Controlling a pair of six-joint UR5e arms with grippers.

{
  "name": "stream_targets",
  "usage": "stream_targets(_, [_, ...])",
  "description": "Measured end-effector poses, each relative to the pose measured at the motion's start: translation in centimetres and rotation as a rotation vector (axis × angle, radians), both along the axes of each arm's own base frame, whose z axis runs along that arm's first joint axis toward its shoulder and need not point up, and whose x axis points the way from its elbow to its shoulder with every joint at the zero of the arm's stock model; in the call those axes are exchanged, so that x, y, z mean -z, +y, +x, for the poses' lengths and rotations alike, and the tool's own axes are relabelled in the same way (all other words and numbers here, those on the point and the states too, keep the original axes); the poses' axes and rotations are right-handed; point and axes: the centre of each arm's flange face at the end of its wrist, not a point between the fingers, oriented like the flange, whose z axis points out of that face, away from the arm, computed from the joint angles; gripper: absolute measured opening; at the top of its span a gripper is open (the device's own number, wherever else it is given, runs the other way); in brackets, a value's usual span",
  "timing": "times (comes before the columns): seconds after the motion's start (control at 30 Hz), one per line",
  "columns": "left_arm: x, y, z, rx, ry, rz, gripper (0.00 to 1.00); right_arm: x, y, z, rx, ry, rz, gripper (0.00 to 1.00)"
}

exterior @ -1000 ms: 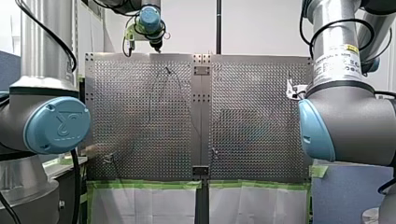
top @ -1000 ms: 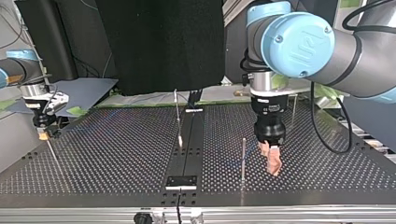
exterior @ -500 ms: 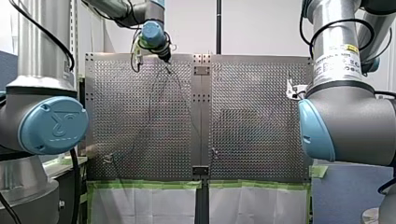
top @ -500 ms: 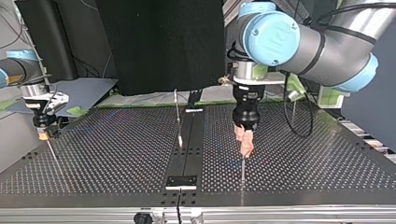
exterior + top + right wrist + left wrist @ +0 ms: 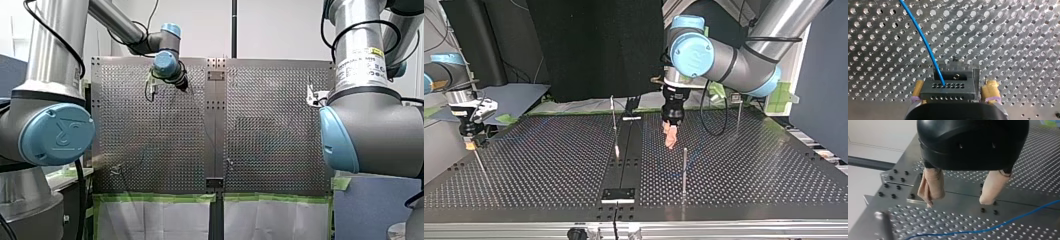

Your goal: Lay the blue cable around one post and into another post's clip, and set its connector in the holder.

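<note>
In the right wrist view, my right gripper [image 5: 953, 93] has its yellow pads [image 5: 990, 91] closed on a dark connector block [image 5: 948, 88]. The blue cable [image 5: 923, 42] leaves the block and runs off over the perforated plate. My left gripper [image 5: 959, 197] is open and empty, its beige pads [image 5: 931, 185] hanging above the plate, and the blue cable [image 5: 1003, 225] lies below them. In the top view my left gripper [image 5: 670, 137] hovers behind a thin post [image 5: 684, 170]. My right gripper [image 5: 470, 144] is low at that view's left edge.
More thin posts stand on the plate: one near the centre strip [image 5: 613, 117], one at the back right [image 5: 738, 112]. A small dark plate [image 5: 619, 194] sits on the centre strip near the front edge. In the front view my right arm's elbow [image 5: 370, 135] hides the plate's right side.
My left gripper has swung, in the top view, leftward and away from the camera, passing the near post. It stays open. My right arm has not moved.
</note>
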Motion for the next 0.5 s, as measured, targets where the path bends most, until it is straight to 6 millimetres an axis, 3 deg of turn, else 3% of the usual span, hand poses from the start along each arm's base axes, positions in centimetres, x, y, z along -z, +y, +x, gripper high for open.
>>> stream_targets(0.5, [6.0, 1.4, -1.3, -0.019, 0.010, -0.040, 1.00, 0.0, 0.0, 0.0, 0.000, 0.000, 0.000, 1.00])
